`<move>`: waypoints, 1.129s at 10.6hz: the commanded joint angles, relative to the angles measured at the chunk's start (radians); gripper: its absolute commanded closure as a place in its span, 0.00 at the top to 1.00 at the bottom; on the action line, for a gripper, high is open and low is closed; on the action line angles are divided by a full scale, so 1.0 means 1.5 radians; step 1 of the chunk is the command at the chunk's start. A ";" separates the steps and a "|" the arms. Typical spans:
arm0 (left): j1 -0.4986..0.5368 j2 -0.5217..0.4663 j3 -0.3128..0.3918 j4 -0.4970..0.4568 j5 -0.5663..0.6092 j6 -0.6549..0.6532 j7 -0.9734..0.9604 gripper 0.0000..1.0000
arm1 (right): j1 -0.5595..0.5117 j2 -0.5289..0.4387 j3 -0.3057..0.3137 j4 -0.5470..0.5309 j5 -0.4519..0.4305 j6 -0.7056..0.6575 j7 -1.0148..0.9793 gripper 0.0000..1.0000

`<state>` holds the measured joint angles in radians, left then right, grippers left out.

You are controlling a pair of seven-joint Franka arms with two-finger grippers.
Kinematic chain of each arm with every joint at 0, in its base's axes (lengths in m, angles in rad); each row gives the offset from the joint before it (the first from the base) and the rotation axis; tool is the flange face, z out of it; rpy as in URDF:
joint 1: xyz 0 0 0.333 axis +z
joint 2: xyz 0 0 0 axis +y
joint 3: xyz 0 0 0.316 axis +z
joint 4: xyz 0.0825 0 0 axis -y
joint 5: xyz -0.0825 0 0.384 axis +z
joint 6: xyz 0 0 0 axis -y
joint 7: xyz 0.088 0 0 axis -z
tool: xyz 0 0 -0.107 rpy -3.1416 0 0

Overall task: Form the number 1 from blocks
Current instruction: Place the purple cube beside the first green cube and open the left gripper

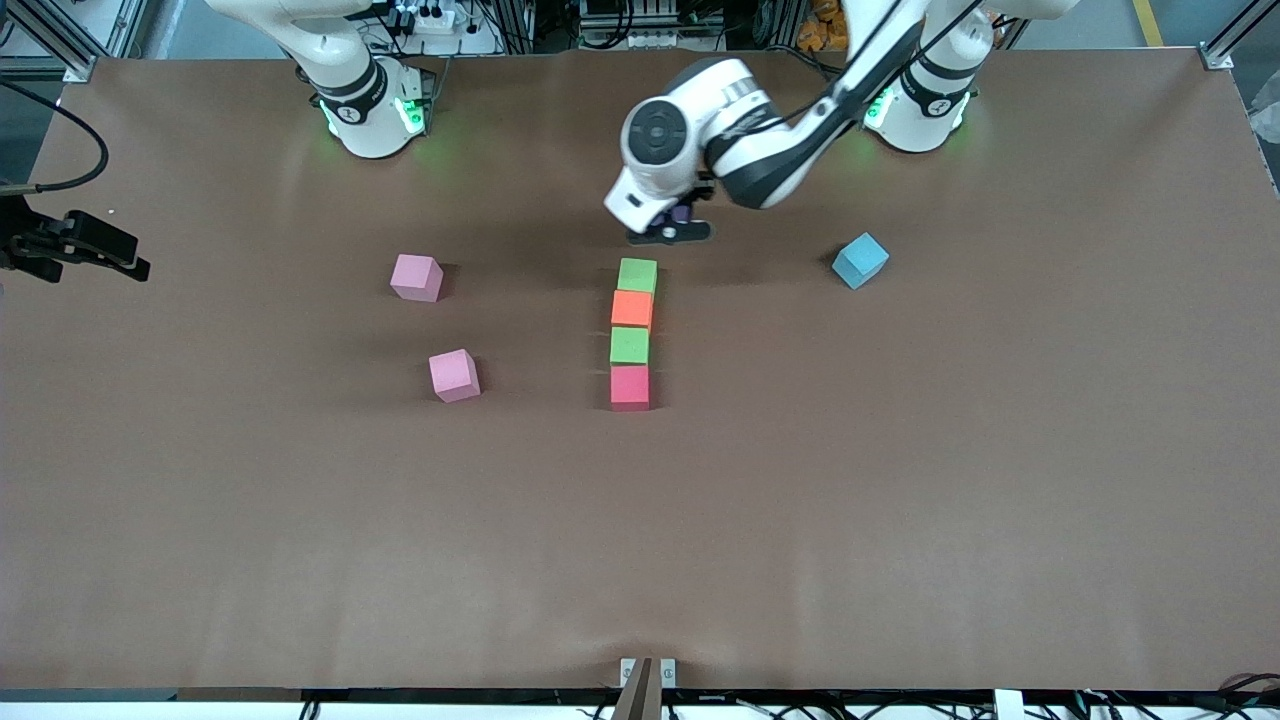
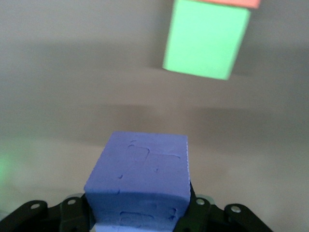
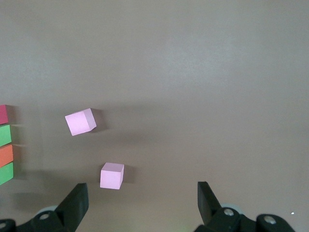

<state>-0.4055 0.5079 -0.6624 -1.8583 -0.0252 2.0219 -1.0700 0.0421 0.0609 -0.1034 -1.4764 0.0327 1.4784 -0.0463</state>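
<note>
Brown and matte, the wide desk (image 1: 900,500) carries a short column of small foam cubes near its middle: a green foam cube (image 1: 637,275) farthest from the front camera, then an orange foam cube (image 1: 632,308), a second green foam cube (image 1: 629,346) and a red foam cube (image 1: 630,387) nearest to that camera, each touching the next. The left gripper (image 1: 672,232) is closed on a purple foam cube (image 2: 140,181) and is held over the desk just beside the farthest green cube, toward the arms' bases.

For a good placement, the purple cube should be lowered with its faces square to the column. Whether it belongs straight at the end of the line or slightly aside as the flag of the digit is a matter of judgement. The release should probably come only when the cube rests flat, because soft foam may tip or push the neighbour out of line.

Two pink foam cubes (image 1: 417,277) (image 1: 454,375) lie toward the right arm's end, well apart from the column, and a light blue foam cube (image 1: 860,260) lies toward the left arm's end. None of them blocks the way. The right gripper (image 3: 142,200) is open and waits over the desk's edge at its own end.
</note>
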 commanded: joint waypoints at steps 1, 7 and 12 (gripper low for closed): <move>-0.046 0.078 0.019 0.060 0.018 0.006 -0.031 0.00 | -0.012 0.006 0.012 0.017 -0.013 -0.013 -0.005 1.00; -0.069 0.117 0.051 0.061 0.042 0.033 -0.031 0.00 | -0.012 0.007 0.013 0.019 -0.013 -0.013 -0.005 1.00; -0.073 0.153 0.056 0.081 0.094 0.054 -0.026 0.00 | -0.009 0.010 0.013 0.019 -0.014 -0.012 -0.003 1.00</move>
<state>-0.4973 0.7094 -0.5872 -1.7776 0.0837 2.1025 -1.0893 0.0421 0.0621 -0.0994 -1.4760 0.0324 1.4778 -0.0463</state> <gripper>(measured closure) 0.366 0.000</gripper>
